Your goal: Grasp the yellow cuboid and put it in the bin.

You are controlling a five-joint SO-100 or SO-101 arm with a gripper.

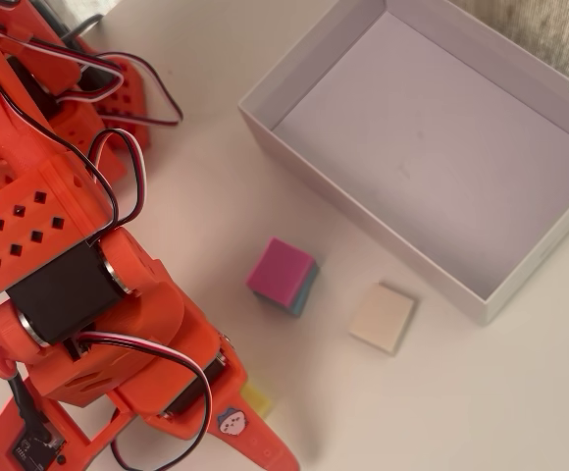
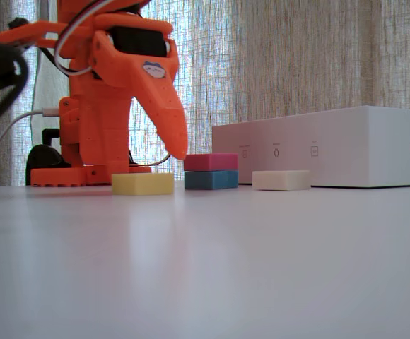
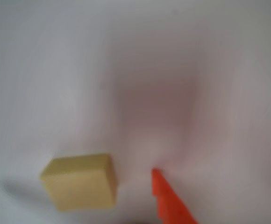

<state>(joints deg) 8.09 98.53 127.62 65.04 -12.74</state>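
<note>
Orange gripper (image 2: 179, 152) hangs with its pointed tip just above the white table (image 2: 205, 268), nothing held; only one finger shows, so I cannot tell how far the jaws are spread. Reading left to right in the fixed view: the yellow cuboid (image 2: 143, 183) lies flat on the table just left of the tip, then the pink-on-teal stacked block (image 2: 211, 171), then the beige block (image 2: 281, 179), then the bin (image 2: 332, 145). In the wrist view the yellow cuboid sits left of the orange fingertip (image 3: 166, 198), apart from it
</note>
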